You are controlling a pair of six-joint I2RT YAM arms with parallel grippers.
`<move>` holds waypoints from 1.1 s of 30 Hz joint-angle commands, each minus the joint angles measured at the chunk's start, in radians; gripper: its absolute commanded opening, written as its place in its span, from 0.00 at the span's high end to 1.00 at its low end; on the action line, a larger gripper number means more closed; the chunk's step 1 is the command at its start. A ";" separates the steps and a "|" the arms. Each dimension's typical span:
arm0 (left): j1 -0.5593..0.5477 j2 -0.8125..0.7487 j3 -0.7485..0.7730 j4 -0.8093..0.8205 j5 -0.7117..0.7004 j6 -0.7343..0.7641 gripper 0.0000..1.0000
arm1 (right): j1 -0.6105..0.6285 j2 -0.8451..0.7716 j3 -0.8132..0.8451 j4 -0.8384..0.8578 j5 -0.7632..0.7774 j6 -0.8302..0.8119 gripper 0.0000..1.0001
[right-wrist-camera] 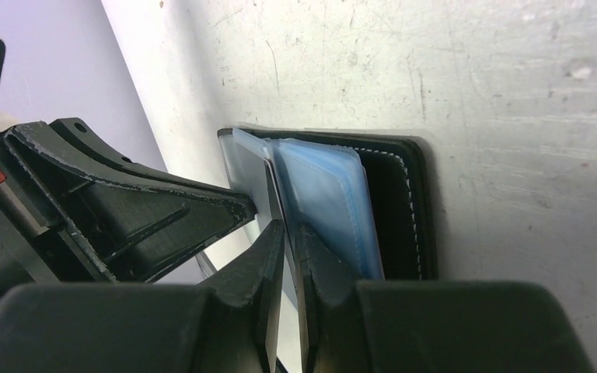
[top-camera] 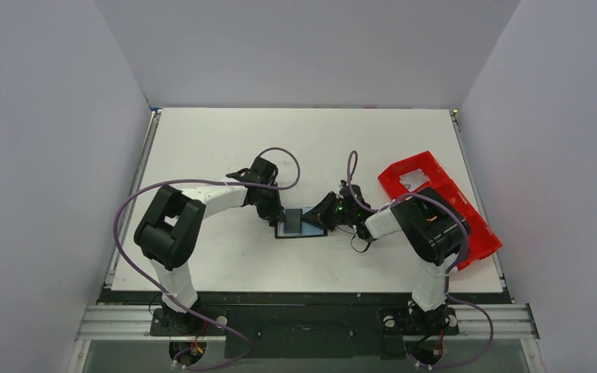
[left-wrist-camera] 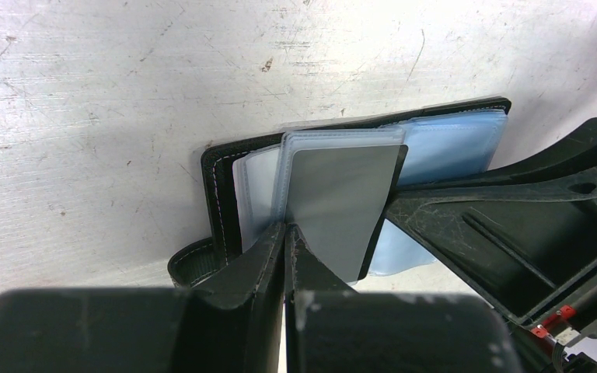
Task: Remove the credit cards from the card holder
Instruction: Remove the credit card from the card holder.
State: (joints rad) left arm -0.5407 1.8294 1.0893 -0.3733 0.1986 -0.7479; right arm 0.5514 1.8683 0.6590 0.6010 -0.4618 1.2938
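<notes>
At mid-counter (top-camera: 225, 140) the card holder (left-wrist-camera: 216, 194) lies open, plastic sleeves fanned up. L side: left hand (left-wrist-camera: 288, 237) pressed together on the near edge of a clear sleeve (left-wrist-camera: 342, 138), pinning it. Grey card (left-wrist-camera: 342, 206) sticks partway out of that sleeve, not free yet. R side: right hand (right-wrist-camera: 289, 249), fingers a slit apart on the card's edge. Looks like a pinch, firmness unclear. Far R: red tray (top-camera: 482, 237), contents not readable w/ the arm over it. Progress est.: early. Holder opened, one card partly drawn. Left to do: pull it clear, then check other sleeves for more cards.
</notes>
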 commanded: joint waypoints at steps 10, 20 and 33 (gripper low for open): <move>-0.021 0.068 -0.023 -0.012 -0.026 0.010 1.00 | 0.027 0.024 0.048 -0.010 0.024 -0.039 0.94; -0.010 0.063 -0.034 -0.014 -0.029 0.006 1.00 | 0.016 0.001 0.036 -0.064 0.053 -0.078 1.00; 0.024 0.042 -0.084 -0.003 -0.035 0.005 1.00 | -0.034 -0.053 0.014 -0.147 0.081 -0.149 1.00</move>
State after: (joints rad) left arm -0.5163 1.8248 1.0599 -0.3355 0.2428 -0.7601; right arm 0.5423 1.8473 0.6849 0.5171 -0.4461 1.1973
